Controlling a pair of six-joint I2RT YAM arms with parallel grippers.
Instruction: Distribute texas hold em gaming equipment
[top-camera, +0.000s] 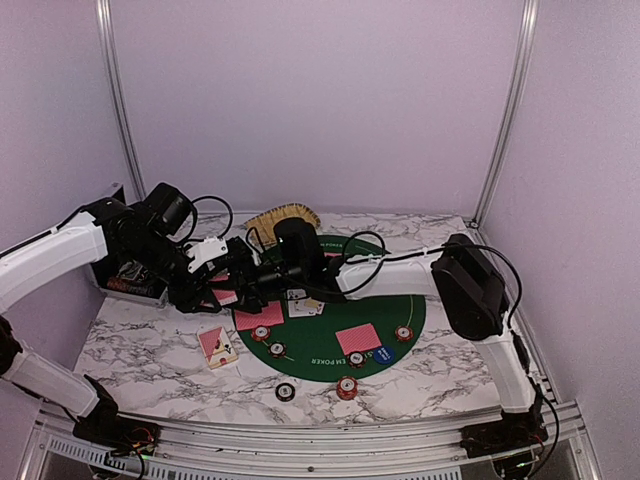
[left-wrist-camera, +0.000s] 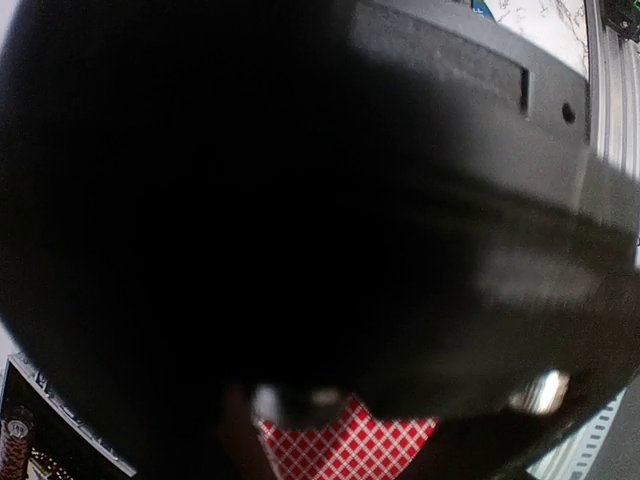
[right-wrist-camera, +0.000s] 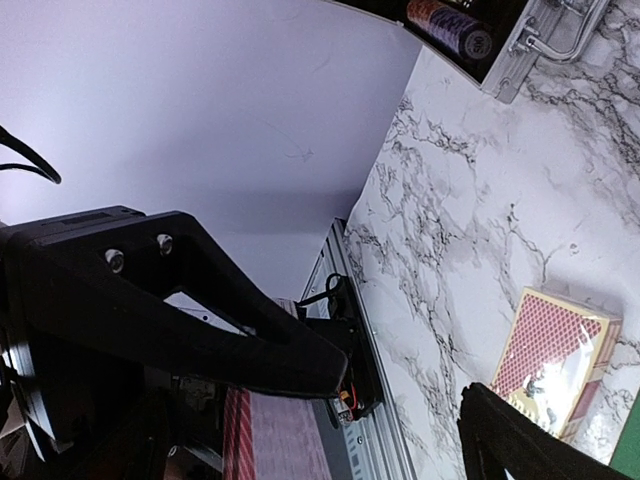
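Overhead, 2 chips lie nearest the bases on the marble table (top-camera: 150, 350): a dark chip (top-camera: 285, 391) and a red chip (top-camera: 346, 387). Beyond them the green mat (top-camera: 320, 350) carries 4 striped chips (top-camera: 261, 333), a blue button (top-camera: 382, 352) and a red-backed card (top-camera: 358, 339). A card box (top-camera: 218, 346) lies just left of the mat. Farther back, the left gripper (top-camera: 212, 295) and right gripper (top-camera: 258, 290) meet over the mat's left edge. Only the right wrist view shows the right gripper's fingers (right-wrist-camera: 230, 320) spread wide. The left wrist view is mostly blocked by a dark body, with a checked red card (left-wrist-camera: 345, 445) below it, so whether the left gripper is pinching anything cannot be told. Behind stand the basket (top-camera: 283, 218) and the case (top-camera: 125, 275).
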